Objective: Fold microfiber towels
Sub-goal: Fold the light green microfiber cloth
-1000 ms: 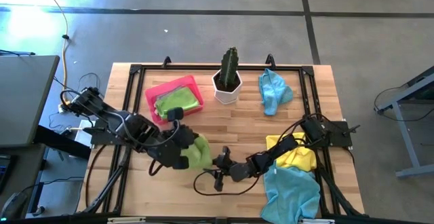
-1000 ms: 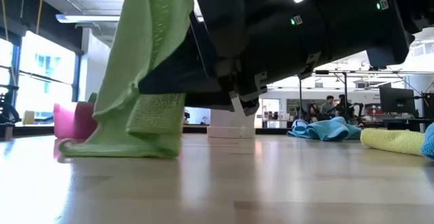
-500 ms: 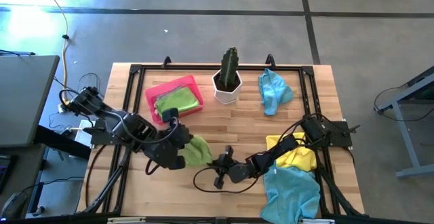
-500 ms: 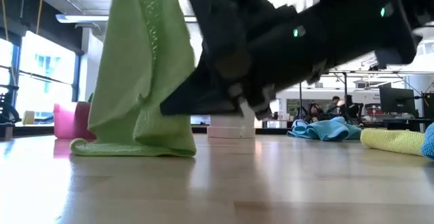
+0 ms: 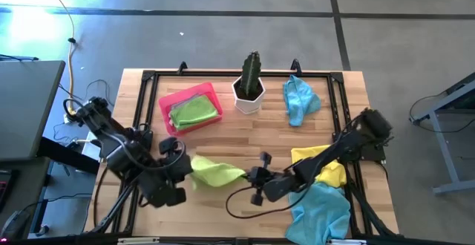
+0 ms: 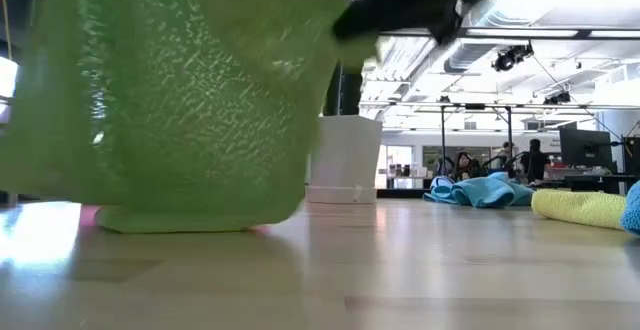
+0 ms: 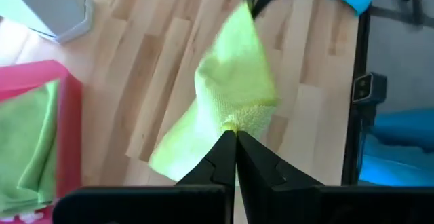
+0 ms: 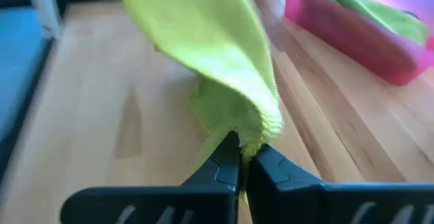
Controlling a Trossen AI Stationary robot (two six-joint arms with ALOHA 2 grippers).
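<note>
step: stretch green towel (image 5: 211, 172) | left claw (image 7: 235, 134) pinches 1 edge | right claw (image 8: 242, 144) pinches other | tip: pull flat, lay down

Lime green towel (image 7: 234, 88): soft, nubbly matt microfiber cloth. Table (image 5: 223, 137): smooth pale wood planks with slight sheen. Pink tray (image 5: 165, 108): smooth rigid plastic.

R gripper (image 8: 241, 157) at bottom centre, fingers pinched on lime green towel (image 8: 203, 41) draping up-left. Pink tray (image 8: 352, 37) w/ green cloth (image 8: 380, 13) upper right.
</note>
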